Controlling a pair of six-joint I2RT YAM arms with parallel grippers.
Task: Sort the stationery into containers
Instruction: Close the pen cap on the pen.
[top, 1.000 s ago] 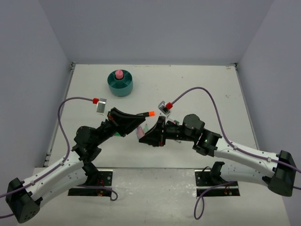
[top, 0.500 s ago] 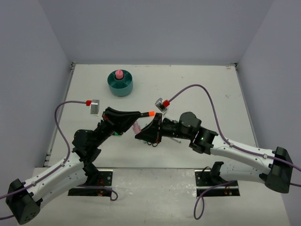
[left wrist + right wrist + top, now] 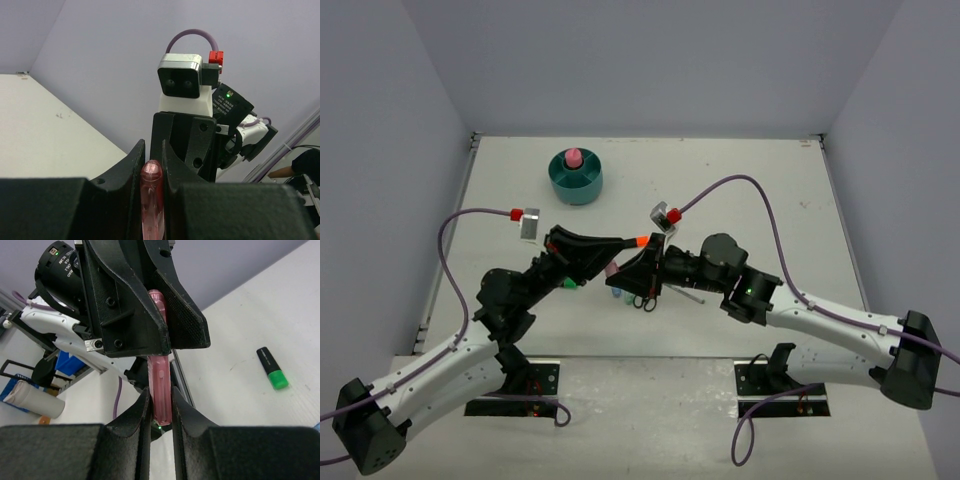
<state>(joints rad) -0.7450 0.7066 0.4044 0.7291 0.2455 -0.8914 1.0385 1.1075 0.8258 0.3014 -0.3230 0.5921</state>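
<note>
Upper left in the overhead view stands one teal organiser [image 3: 582, 188], one pink item [image 3: 574, 157] in its centre well. Mid-frame, the left tool [image 3: 152, 150] and right tool [image 3: 160, 399] meet tip to tip, both pinching the one pink marker [image 3: 161, 372] above the bench [image 3: 740, 180], well apart from the organiser. If either pulls before the other lets go, the marker may twist free and drop. On the bench lie one green-capped highlighter [image 3: 272, 368] and one pair of scissors [image 3: 642, 298].
</note>
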